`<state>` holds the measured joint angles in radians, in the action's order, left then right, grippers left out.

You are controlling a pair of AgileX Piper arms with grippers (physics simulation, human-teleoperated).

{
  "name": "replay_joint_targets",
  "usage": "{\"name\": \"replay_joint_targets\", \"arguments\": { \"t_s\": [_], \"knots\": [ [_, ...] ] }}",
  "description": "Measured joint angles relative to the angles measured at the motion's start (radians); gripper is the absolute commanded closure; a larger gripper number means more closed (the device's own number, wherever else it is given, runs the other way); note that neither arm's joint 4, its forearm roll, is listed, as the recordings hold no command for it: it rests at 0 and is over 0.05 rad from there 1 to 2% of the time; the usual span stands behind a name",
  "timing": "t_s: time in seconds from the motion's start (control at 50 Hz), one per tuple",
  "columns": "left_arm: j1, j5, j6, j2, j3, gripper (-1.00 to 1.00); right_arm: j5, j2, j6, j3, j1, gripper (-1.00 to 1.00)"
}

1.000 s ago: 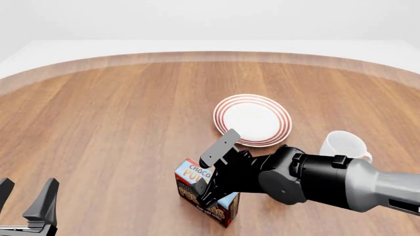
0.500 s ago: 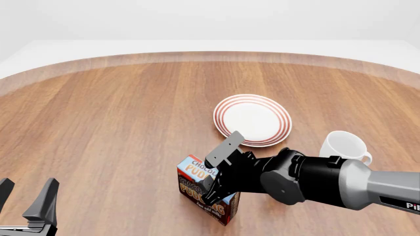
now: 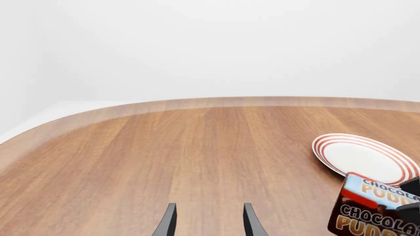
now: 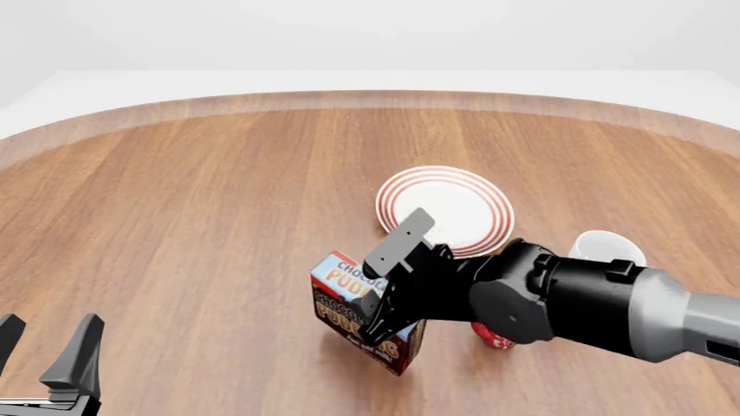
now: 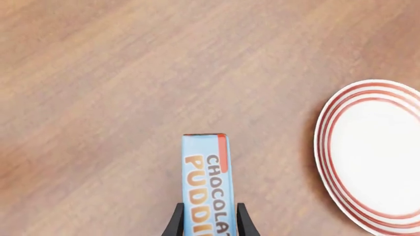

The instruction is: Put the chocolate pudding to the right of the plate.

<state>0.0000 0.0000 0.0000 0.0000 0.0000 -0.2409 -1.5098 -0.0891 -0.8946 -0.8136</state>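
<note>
Since the earlier frames my right arm has swung slightly further right and toward the far side, and the small dark brown chocolate pudding carton with its light blue, red-edged top (image 4: 356, 319) has come up with it; a small red object (image 4: 491, 336) that the arm hid before now shows on the wood beneath it, too covered for me to say what it is. I see the carton tilted in the front view, its lettered top leaning toward the left. My right gripper (image 4: 382, 295) has its dark fingers (image 5: 176, 222) pressed against the carton's two broad faces, so it is clamped on the pudding (image 5: 208, 189), which runs straight out along the fingers in the right wrist view. The carton sits nearer to me than the round white plate with concentric red rings (image 4: 445, 211), just left of the plate's near edge and apart from it. The plate lies flat on the brown wooden table (image 4: 208, 208). A plain white mug (image 4: 607, 250) stands to the right of the plate, partly hidden behind my right arm. My left gripper (image 4: 44, 354) waits low at the near left corner, well apart from everything, its two fingers (image 3: 168, 222) spread with nothing between them; from its wrist camera I catch the plate (image 3: 364, 158) and the carton (image 3: 375, 206) off to one side.
</note>
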Motion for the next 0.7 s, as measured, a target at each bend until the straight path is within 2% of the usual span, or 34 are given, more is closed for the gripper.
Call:
{"name": "replay_joint_targets", "arguments": {
  "t_s": [0.28, 0.7],
  "knots": [
    [0.0, 0.0, 0.0, 0.0, 0.0, -1.0, -0.12, 0.131, -0.13, -0.137, 0.124, 1.0],
    [0.0, 0.0, 0.0, 0.0, 0.0, -1.0, -0.235, 0.204, -0.19, -0.322, 0.276, 1.0]
  ]
}}
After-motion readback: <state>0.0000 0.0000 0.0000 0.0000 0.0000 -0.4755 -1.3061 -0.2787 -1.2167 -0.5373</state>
